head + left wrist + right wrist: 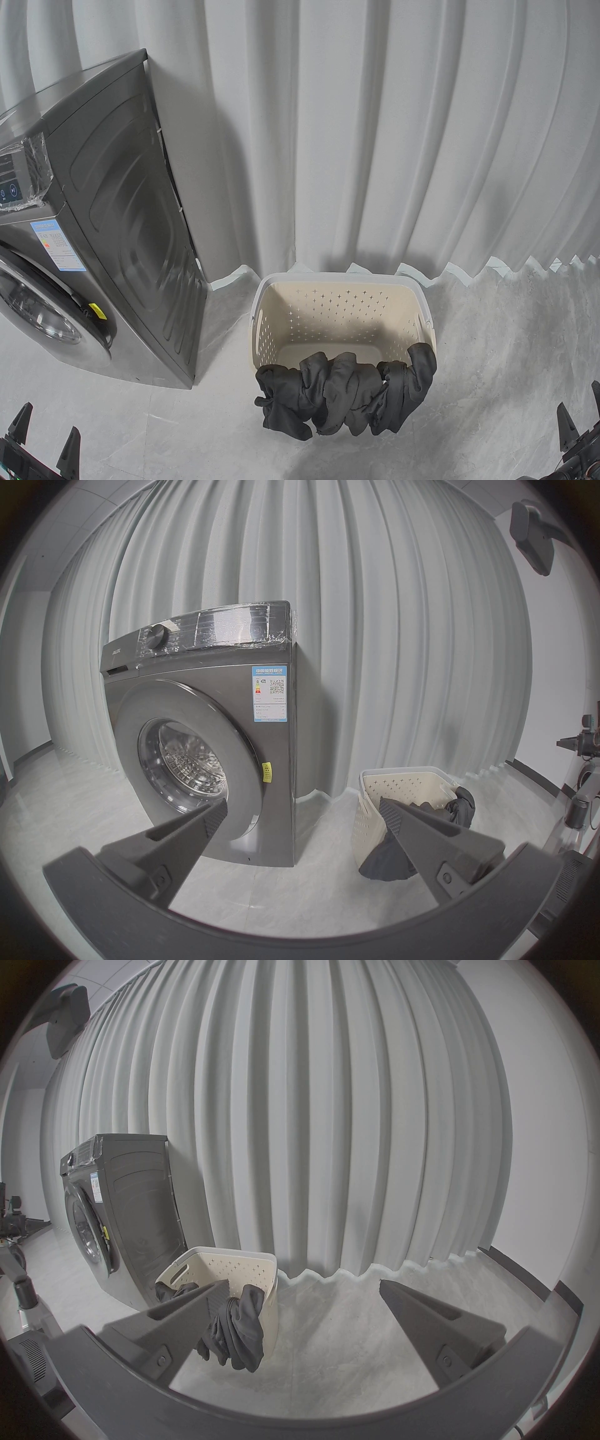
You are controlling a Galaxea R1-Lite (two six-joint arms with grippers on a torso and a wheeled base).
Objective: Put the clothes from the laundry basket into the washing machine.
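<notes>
We see the washing machine (119, 219) cut off by the head view's left edge, half its door lost. The clothes (344, 390) cover the near rim of the basket (337, 312), and we cannot tell how many garments they are.

A staged laundry corner: washing machine (94, 250) on pale stone-look floor (500, 350) before a full white curtain (375, 125).

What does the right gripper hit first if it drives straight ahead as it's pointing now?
Probably the white curtain: ahead of the open right gripper lies bare floor, then curtain. The laundry basket with dark clothes over its rim sits just off that line; depth is unclear.
</notes>
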